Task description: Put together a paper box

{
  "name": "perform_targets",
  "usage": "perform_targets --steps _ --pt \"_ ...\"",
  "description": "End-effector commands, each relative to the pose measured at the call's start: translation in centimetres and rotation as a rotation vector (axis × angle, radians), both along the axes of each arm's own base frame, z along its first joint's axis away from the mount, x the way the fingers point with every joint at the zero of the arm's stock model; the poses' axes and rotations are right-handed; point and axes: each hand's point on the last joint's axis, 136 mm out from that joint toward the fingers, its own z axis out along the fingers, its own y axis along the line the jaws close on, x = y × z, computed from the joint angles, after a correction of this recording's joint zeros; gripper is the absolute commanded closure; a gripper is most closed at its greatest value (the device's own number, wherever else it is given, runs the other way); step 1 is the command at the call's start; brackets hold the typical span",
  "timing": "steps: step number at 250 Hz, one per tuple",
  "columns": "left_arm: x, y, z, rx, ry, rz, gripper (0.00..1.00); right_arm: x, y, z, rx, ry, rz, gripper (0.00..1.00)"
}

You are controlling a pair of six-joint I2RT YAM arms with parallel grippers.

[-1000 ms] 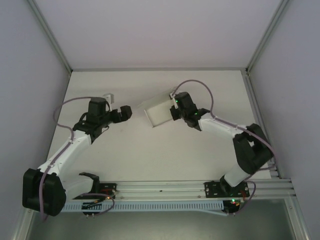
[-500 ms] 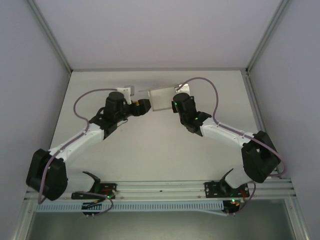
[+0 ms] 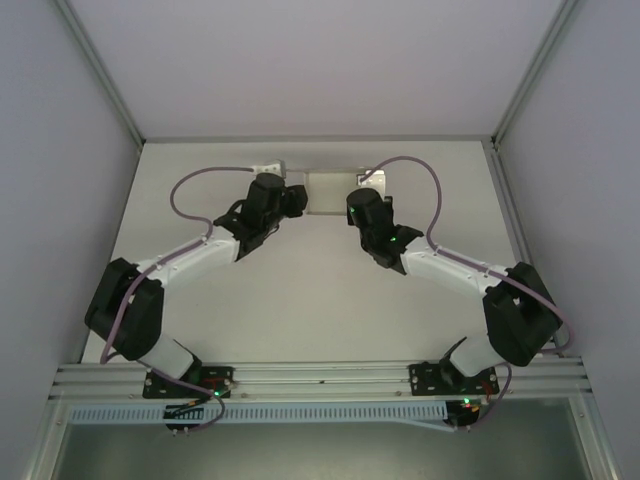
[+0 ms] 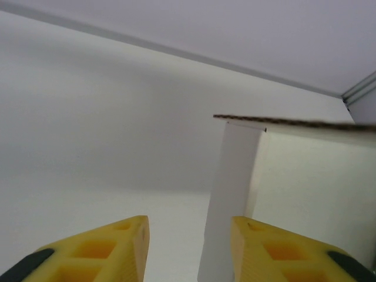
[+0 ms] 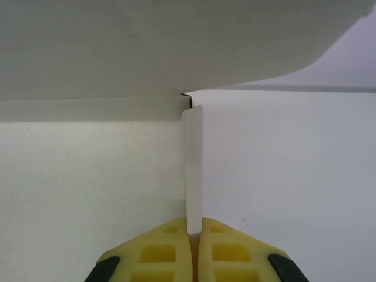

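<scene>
1. Top external: the paper box (image 3: 327, 192) is at the far middle of the table (image 3: 300, 300), close to the far wall (image 3: 320, 70). It reads as a pale grey-white panel between the two wrists. Whether it rests on the table or is held clear of it, I cannot tell.
2. The left arm (image 3: 190, 255) reaches in from the near left, with the left gripper (image 3: 297, 197) at the box's left edge. The right arm (image 3: 450, 268) reaches in from the near right, with the right gripper (image 3: 350, 205) at the box's right edge.
3. Left wrist view: the yellow fingers (image 4: 106, 252) of the left gripper (image 4: 188, 249) are spread apart. A narrow upright white flap of the box (image 4: 229, 188) stands in the gap, just beside the right-hand finger. I cannot tell whether they touch. Nothing is pinched. A wider panel runs right from the flap, with a brown raw card edge along its top.
4. Right wrist view: the fingers (image 5: 155, 255) of the right gripper (image 5: 194, 238) are pressed together on a thin, edge-on strip of the box (image 5: 192, 164). The strip rises straight up from the tips. A white panel spreads to the left of it, and another overhangs at the top.
5. A purple cable (image 3: 200, 180) loops off each wrist. Both bases are bolted to an aluminium rail (image 3: 320, 375) at the near edge.
</scene>
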Motion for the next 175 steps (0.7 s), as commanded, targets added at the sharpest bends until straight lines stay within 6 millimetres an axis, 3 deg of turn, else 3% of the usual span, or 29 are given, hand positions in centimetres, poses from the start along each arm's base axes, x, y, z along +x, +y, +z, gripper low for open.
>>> perform_targets --steps 1,25,68,121,175 --pt "0.1 -1.2 1.0 0.021 -0.04 0.011 0.57 -0.2 1.2 1.6 0.095 -0.039 0.024 1.0" --pt "-0.4 -1.1 1.2 0.006 -0.03 0.013 0.48 0.0 0.6 1.5 0.073 -0.021 -0.017 1.0" --pt "-2.2 0.5 2.7 -0.037 -0.097 0.015 0.43 0.5 -1.6 0.9 0.09 0.023 -0.112 1.0" --pt "-4.1 1.9 4.2 -0.13 -0.162 0.017 0.43 0.8 -1.7 0.8 0.188 0.058 -0.108 1.0" --pt "-2.8 -0.3 4.7 -0.117 -0.186 -0.043 0.45 0.7 -0.4 1.2 0.211 0.06 -0.071 1.0"
